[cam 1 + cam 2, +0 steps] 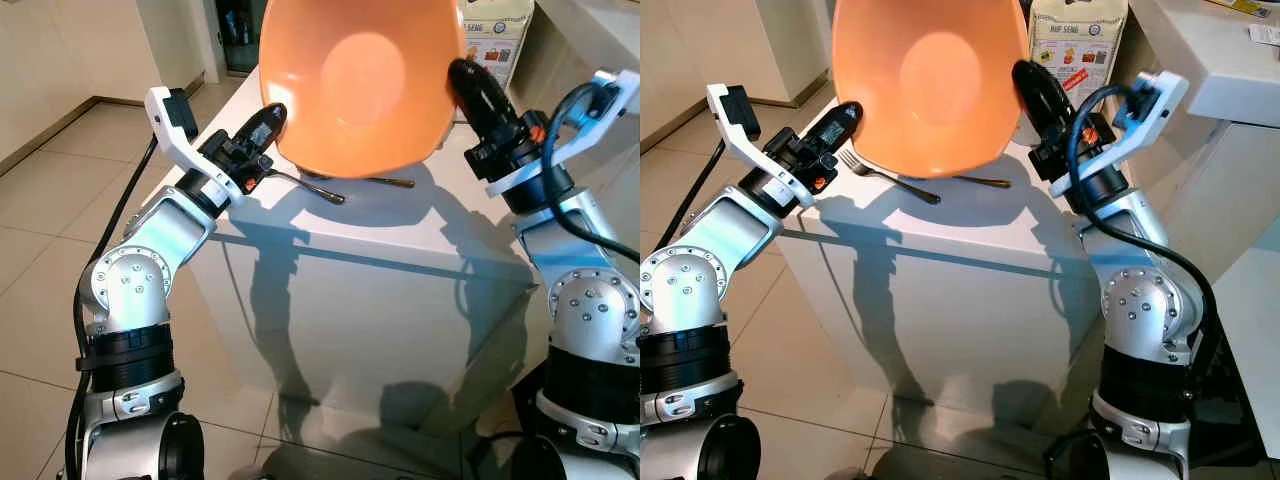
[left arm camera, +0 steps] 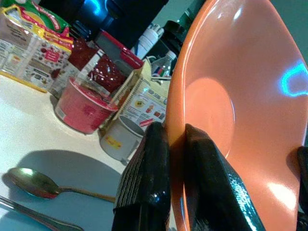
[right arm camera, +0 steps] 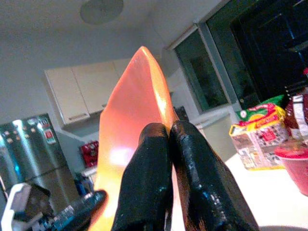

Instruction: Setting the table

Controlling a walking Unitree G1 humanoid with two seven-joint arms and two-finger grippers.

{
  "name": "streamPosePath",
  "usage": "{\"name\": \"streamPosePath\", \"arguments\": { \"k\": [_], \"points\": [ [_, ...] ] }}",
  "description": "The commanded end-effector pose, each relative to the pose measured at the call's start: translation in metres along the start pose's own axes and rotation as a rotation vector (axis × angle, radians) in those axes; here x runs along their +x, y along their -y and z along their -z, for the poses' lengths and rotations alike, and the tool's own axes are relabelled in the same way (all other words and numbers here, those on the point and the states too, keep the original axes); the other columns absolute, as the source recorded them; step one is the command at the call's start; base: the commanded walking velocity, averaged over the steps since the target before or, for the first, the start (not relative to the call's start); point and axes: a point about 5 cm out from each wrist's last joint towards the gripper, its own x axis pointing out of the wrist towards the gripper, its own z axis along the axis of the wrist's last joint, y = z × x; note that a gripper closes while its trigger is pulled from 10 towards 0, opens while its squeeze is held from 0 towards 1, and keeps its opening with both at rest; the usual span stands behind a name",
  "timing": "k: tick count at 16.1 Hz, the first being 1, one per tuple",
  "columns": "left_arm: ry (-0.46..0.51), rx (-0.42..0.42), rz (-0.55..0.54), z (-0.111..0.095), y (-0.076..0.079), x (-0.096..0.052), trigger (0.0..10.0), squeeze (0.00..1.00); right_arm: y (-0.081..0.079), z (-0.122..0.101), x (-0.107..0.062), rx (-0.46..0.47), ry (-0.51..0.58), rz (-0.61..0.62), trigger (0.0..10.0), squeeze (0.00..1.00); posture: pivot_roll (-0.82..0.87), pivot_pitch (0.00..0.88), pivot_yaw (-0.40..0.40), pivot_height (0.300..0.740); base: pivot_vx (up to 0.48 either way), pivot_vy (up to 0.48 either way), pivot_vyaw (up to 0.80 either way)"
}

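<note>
i've got the white worktop [image 1: 380, 290] below me, and the orange bowl [image 1: 360, 80] held up above it, tipped with its hollow toward my head camera. my left pincer [image 1: 268, 120] is clamped on one rim, my right pincer [image 1: 468, 82] pinches the opposite rim. a fork [image 1: 305, 186] and spoon [image 2: 33, 184] lie on the worktop under the bowl. my worry: thin rim grips could slip if the arms drift apart, dropping the bowl onto the cutlery.
</note>
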Motion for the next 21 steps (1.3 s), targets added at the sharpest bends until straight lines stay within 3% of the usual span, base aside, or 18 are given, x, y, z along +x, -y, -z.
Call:
{"name": "streamPosePath", "arguments": {
  "k": [1,2,3,8,14,15,16,17,21],
  "points": [
    [-0.015,0.057,0.038,-0.002,0.012,0.011,0.0,0.0,-0.016,0.011,0.005,-0.014,-0.067,-0.107,10.0,0.11,0.02,0.0,0.049,0.74,0.0,0.0,0.0],
    [-0.012,0.085,0.031,-0.003,0.013,0.012,0.0,0.0,-0.016,0.016,0.005,-0.021,-0.093,-0.109,10.0,0.68,0.02,0.0,0.049,0.74,0.0,0.0,0.0],
    [-0.016,0.125,0.024,-0.004,0.015,0.013,0.0,0.0,-0.016,0.019,0.004,-0.021,-0.107,-0.108,10.0,1.0,0.02,0.0,0.049,0.74,0.0,0.0,0.0],
    [0.013,0.147,0.03,-0.007,0.019,0.013,0.0,0.0,-0.012,0.024,0.006,-0.026,-0.14,-0.089,10.0,1.0,0.02,0.0,0.039,0.74,0.0,0.0,0.0],
    [0.008,0.206,0.151,-0.005,0.035,0.012,0.0,0.0,0.003,0.028,0.017,-0.055,-0.176,0.057,10.0,1.0,0.02,0.0,0.038,0.74,0.0,0.0,0.0],
    [-0.001,0.229,0.16,-0.004,0.036,0.012,0.0,0.0,0.005,0.029,0.019,-0.063,-0.19,0.078,10.0,0.87,0.02,0.0,0.036,0.74,0.0,0.0,0.0],
    [-0.007,0.248,0.157,-0.003,0.036,0.012,0.0,0.0,0.007,0.03,0.021,-0.063,-0.201,0.106,10.0,0.28,0.02,0.0,0.036,0.74,0.0,0.0,0.0],
    [-0.014,0.265,0.157,-0.003,0.036,0.012,0.0,0.0,0.009,0.03,0.023,-0.057,-0.206,0.123,10.0,0.0,0.02,0.0,0.036,0.74,0.0,0.0,0.0],
    [-0.032,0.305,0.157,0.0,0.036,0.012,0.0,0.0,0.011,0.028,0.025,-0.032,-0.195,0.145,10.0,0.0,0.02,0.0,0.036,0.74,0.0,0.0,0.0]
  ]
}}
